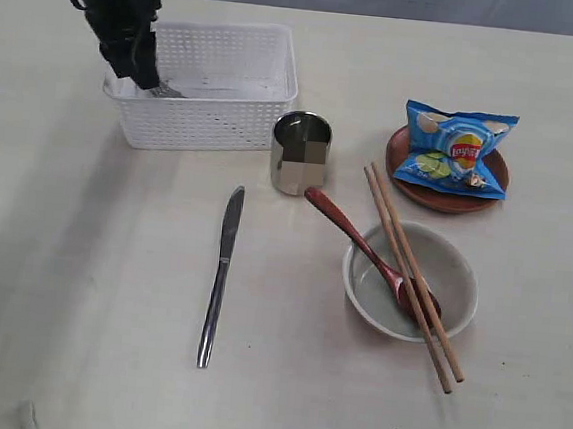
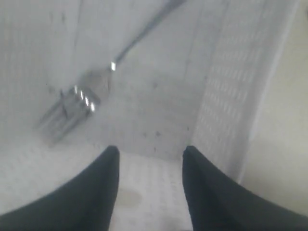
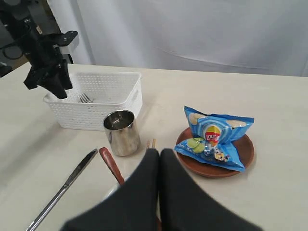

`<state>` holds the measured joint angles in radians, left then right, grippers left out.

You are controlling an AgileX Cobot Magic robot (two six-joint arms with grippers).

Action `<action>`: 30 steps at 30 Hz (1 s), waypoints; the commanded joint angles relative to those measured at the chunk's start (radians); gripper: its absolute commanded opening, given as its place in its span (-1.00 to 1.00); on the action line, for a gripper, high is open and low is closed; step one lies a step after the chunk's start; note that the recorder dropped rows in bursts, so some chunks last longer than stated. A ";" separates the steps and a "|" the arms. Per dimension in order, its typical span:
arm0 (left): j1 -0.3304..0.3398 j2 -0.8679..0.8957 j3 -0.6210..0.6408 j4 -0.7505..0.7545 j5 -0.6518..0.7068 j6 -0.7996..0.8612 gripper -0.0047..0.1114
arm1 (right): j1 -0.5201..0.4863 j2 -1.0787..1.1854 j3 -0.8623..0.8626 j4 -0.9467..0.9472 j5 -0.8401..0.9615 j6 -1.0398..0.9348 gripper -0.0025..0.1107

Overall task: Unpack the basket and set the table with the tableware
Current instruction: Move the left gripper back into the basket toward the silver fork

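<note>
Pale cream table (image 1: 79, 287) fills most of what I can see, with a white curtain (image 3: 192, 29) hanging behind it. At the far left stands the basket (image 1: 214, 128). The left gripper (image 1: 139, 69) hangs over its left end with its jaws apart and nothing between them. Inside lies the fork (image 2: 72, 108), blurred from the wrist camera and with its handle cut off at the picture's edge (from outside only the tines peek over the lattice wall). The cup (image 1: 300, 155) stands just near of the basket, with a pixelated patch on its side. The knife (image 1: 221, 274) lies left of centre. The spoon (image 1: 350, 235) and the chopsticks (image 1: 406, 280) rest across the bowl (image 1: 462, 275), the spoon's head partly hidden under the sticks. At the far right a blue chip bag (image 1: 456, 149) covers most of the plate (image 1: 495, 183). I can read its red "Lay's" logo, but the rest of the print is too small. The right gripper (image 3: 159, 154) shows only in its own wrist camera, fingers pressed together and holding nothing.
</note>
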<state>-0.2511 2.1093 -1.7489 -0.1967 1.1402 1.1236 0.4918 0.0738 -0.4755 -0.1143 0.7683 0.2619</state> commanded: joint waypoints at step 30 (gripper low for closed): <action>-0.003 0.159 0.083 -0.171 -0.216 0.621 -0.71 | 0.002 -0.001 0.001 0.000 -0.001 0.002 -0.96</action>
<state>-0.2531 2.2358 -1.6712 -0.3889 1.0301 1.7272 0.4918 0.0738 -0.4755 -0.1143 0.7683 0.2619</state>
